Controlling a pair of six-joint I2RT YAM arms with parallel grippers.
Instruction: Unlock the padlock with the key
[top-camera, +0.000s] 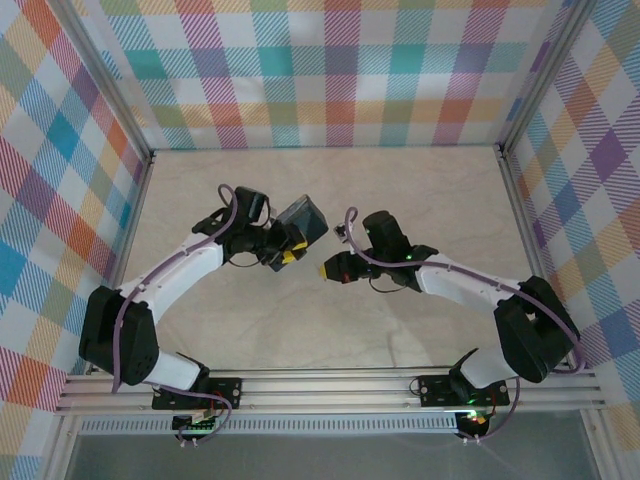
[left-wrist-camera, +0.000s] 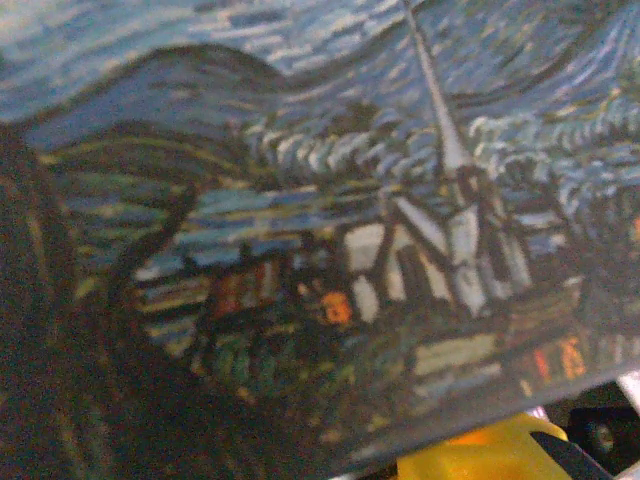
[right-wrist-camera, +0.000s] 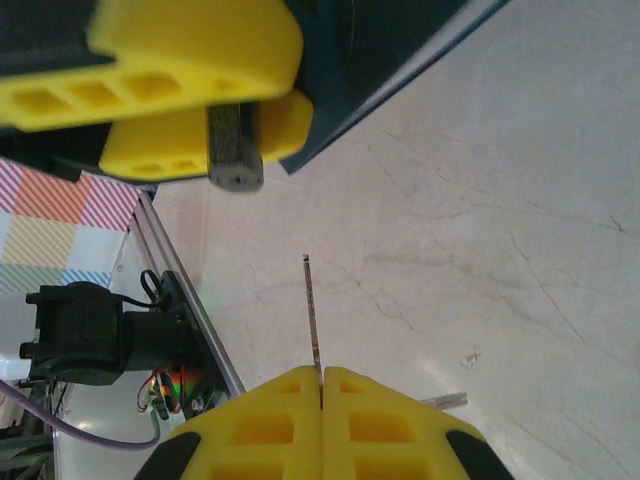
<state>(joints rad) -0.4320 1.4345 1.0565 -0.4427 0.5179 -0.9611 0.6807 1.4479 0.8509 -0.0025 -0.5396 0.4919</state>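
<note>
Right gripper, nearest the right wrist camera: yellow fingers pressed together, pinching the key by its lower end. Key: thin grey metal shaft, standing almost straight up from the fingertips, its tip free in the air. Padlock: dark grey body, above and to the left of the key's tip with a clear gap between them; shackle not visible. Left gripper: partly closed, its yellow fingers clamped on either side of the padlock body, which juts out between them. Starry Night printed box: blue and yellow, square, raised off the table and tilted, just beyond the left gripper's fingers and touching them; its painted village and steeple sit close before the left wrist camera. Table: pale marbled surface, below both grippers. In the top view the two grippers face each other near mid-table, close but not touching.
</note>
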